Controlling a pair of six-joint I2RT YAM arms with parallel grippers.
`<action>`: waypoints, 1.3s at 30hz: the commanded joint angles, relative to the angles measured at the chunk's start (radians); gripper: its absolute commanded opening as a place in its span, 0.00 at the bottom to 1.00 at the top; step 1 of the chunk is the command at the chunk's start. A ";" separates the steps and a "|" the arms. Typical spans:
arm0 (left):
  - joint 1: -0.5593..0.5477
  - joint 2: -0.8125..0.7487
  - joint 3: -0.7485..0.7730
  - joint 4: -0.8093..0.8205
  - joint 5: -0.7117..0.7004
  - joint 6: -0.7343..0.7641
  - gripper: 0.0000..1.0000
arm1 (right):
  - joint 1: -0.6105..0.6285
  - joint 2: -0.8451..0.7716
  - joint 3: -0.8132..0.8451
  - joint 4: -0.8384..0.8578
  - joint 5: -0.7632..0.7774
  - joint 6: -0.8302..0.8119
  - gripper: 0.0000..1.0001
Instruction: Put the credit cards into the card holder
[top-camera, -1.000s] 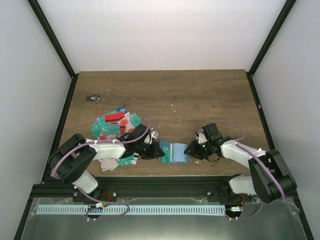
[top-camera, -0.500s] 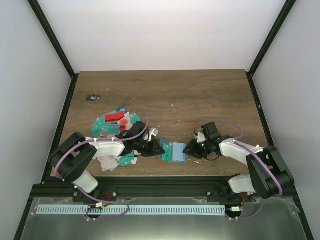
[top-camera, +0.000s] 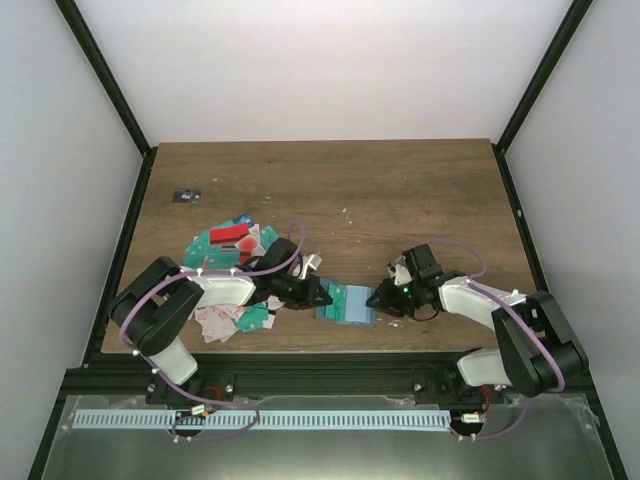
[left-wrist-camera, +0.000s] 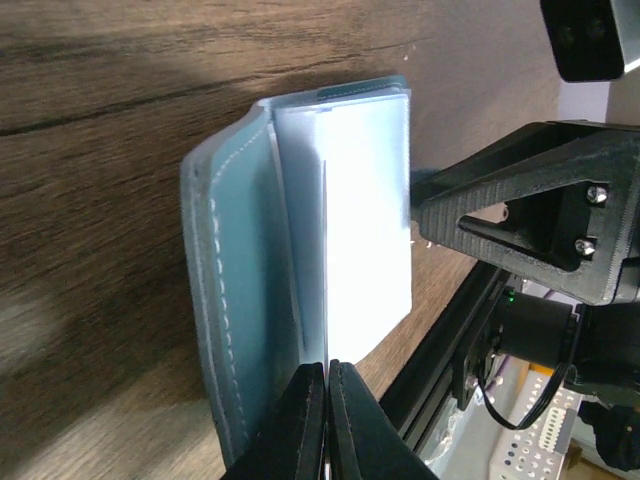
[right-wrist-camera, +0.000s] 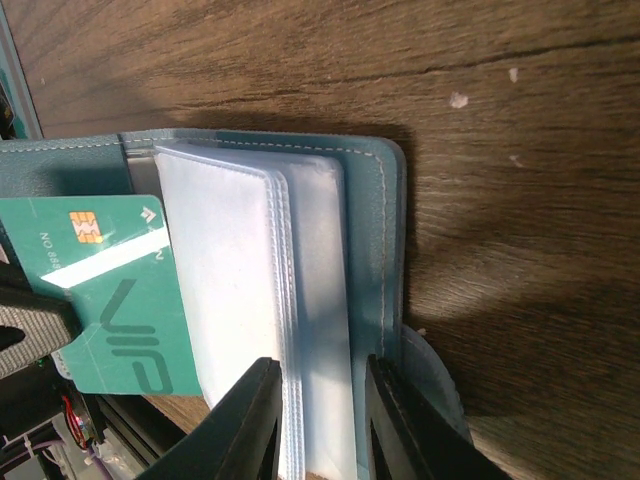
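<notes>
Since 1 second earlier, the left pincer (top-camera: 316, 293) had edged right, closer to the card holder (top-camera: 348, 302), which lay open by the near edge of the tabletop (top-camera: 420, 190). Its jaws were pressed together on 1 thin teal card (right-wrist-camera: 110, 290) with a gold chip, at the holder's left side. The right pincer (right-wrist-camera: 320, 372) was part open at the holder's glossy clear sleeves (right-wrist-camera: 240, 260) and stitched teal cover. Loose credit cards (top-camera: 225, 252) lay heaped at left. Dark wood grain, plain white walls (top-camera: 300, 60).
</notes>
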 joint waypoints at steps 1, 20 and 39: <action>0.012 0.015 0.028 -0.034 -0.008 0.051 0.04 | -0.004 0.039 -0.008 -0.014 0.095 -0.016 0.26; 0.016 0.050 0.045 0.017 0.052 0.053 0.04 | -0.004 0.048 -0.004 -0.013 0.091 -0.026 0.26; 0.033 0.051 0.082 -0.107 -0.001 0.071 0.04 | -0.004 0.055 -0.004 -0.013 0.094 -0.033 0.26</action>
